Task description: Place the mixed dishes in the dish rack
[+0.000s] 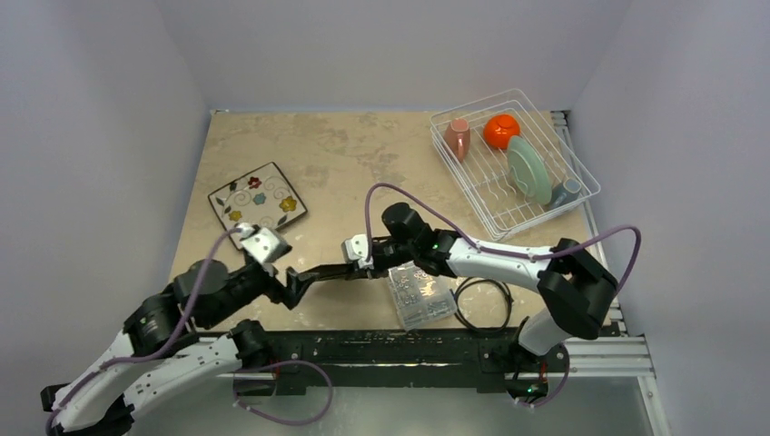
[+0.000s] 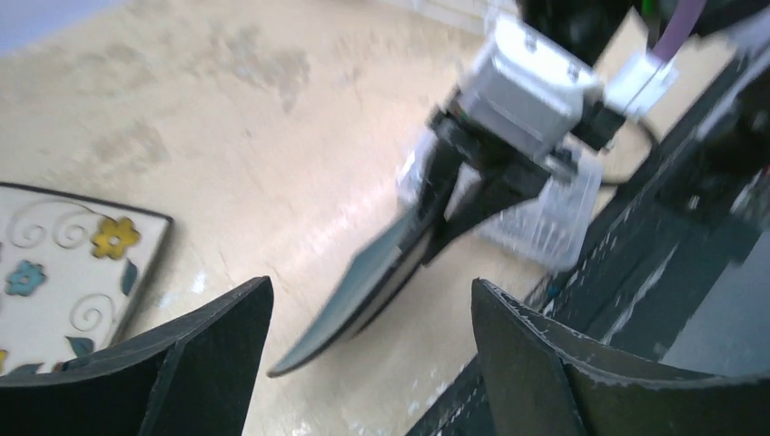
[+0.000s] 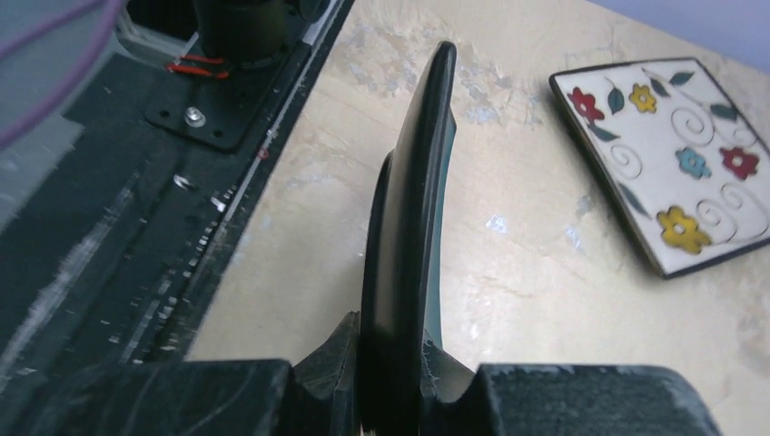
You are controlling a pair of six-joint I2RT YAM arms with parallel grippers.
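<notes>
My right gripper (image 3: 413, 363) is shut on the rim of the dark teal square plate (image 3: 409, 209), holding it on edge above the table. In the top view the plate (image 1: 320, 272) hangs between my right gripper (image 1: 350, 270) and my left gripper (image 1: 292, 283). My left gripper (image 2: 372, 359) stands open, and the plate's free corner (image 2: 354, 295) reaches toward its gap without touching either finger. The white floral square plate (image 1: 259, 195) lies flat at the left. The dish rack (image 1: 581, 195) at the back right holds the pink cup (image 1: 457, 136), orange bowl (image 1: 500, 130), pale green plate (image 1: 528, 170) and small grey mug (image 1: 567, 189).
A clear plastic box of small parts (image 1: 419, 295) sits near the front edge under the right arm, with a coiled black cable (image 1: 481, 302) beside it. The black base rail (image 1: 390, 350) runs along the front. Grey walls close in three sides.
</notes>
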